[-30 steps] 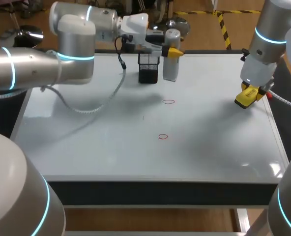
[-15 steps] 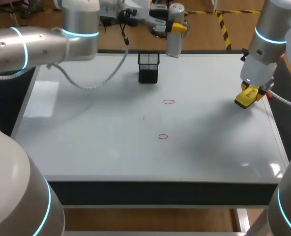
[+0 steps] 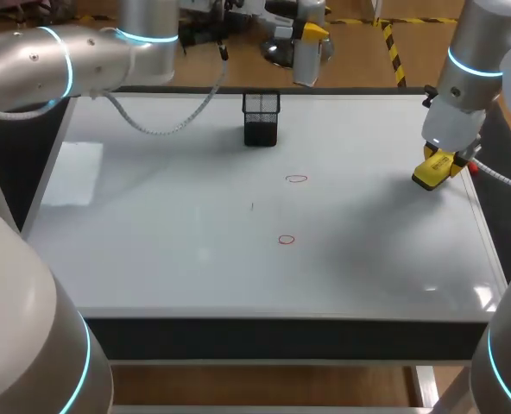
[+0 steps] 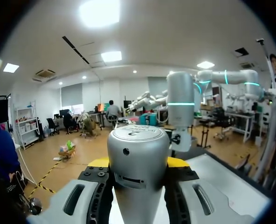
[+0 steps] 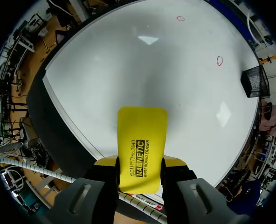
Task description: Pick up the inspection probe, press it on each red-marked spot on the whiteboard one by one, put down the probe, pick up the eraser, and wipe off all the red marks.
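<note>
Grips the inspection probe [image 3: 305, 65] in the left gripper [image 3: 310, 31], high beyond the far edge of the whiteboard [image 3: 152, 224]; may miss a small ring or strike hard on descent. Shows one mesh holder [image 3: 261, 118], two red marks [image 3: 297, 178] [image 3: 287, 239]. Clamps the eraser [image 5: 141, 144] in the right gripper [image 3: 437, 166], over the right edge.

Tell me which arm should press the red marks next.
Left. The left gripper is shut on the probe, up past the whiteboard's far edge. The right gripper is shut on the eraser, which is wanted only after both red marks are pressed.
</note>
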`<state>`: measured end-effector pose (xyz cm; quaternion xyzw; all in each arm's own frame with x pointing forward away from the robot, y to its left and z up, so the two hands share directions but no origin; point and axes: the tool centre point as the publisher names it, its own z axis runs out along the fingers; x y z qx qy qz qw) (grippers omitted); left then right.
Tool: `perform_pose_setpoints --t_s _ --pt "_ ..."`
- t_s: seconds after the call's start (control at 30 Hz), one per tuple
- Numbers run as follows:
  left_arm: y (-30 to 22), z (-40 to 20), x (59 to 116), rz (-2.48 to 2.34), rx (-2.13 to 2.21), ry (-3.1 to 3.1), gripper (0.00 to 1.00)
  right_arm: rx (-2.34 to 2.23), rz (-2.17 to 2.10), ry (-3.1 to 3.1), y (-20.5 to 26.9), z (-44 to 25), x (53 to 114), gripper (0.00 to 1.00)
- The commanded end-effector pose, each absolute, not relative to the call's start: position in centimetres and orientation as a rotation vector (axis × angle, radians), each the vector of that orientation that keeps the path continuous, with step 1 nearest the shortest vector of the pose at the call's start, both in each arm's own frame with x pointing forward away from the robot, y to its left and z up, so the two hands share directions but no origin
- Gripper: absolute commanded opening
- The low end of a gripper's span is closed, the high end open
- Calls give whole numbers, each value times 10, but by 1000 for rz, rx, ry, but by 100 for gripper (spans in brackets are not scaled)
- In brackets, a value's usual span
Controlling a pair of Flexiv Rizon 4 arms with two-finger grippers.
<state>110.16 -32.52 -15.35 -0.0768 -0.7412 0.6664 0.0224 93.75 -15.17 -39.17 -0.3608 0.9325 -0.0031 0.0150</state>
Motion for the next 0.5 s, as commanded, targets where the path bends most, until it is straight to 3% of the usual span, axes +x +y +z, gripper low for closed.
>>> perform_pose_setpoints --t_s 0.03,0.5 --pt "-327 -159 1114 2009 -339 -2214 0 -1126 -12 2903 -152 -391 938 0" --pt "-327 -160 1119 2011 -355 -2214 0 -1126 -12 2903 -152 -391 938 0"
